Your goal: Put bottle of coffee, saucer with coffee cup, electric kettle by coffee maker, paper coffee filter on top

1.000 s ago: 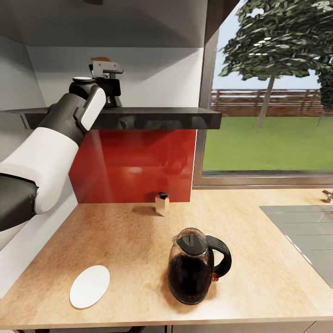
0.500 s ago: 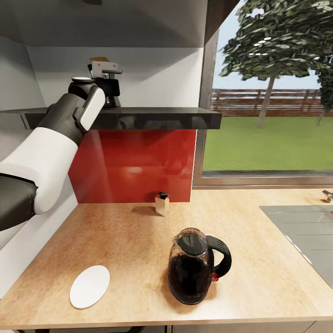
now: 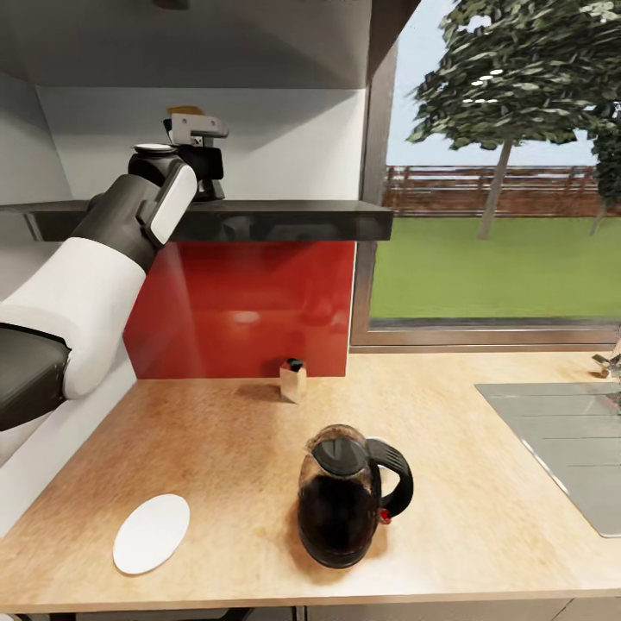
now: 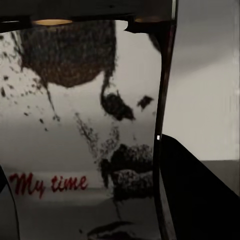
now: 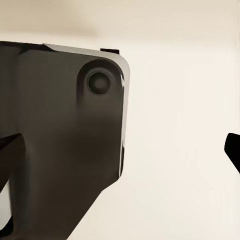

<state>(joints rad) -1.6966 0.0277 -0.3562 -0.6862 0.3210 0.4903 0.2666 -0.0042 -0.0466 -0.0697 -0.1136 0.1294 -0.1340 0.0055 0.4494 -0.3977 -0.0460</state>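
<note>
- Saucer [image 3: 152,534]: lower left of the frame, near the tabletop's [image 3: 233,448] front edge.
- Left hand [image 3: 197,142]: upper left, raised over the shelf [image 3: 285,219]; the wrist view shows the bottle's [image 4: 85,145] white label pressed close, but its grip cannot be told.
- Kettle [image 3: 345,495]: lower centre, open tabletop all round.
- Sink [image 3: 561,440]: right edge.

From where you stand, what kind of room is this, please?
A home kitchen, most likely. A wooden countertop runs along a red backsplash, with a glass kettle and a white saucer on it. A flat grey panel, perhaps a hob or sink, is set into it beside a garden window.
</note>
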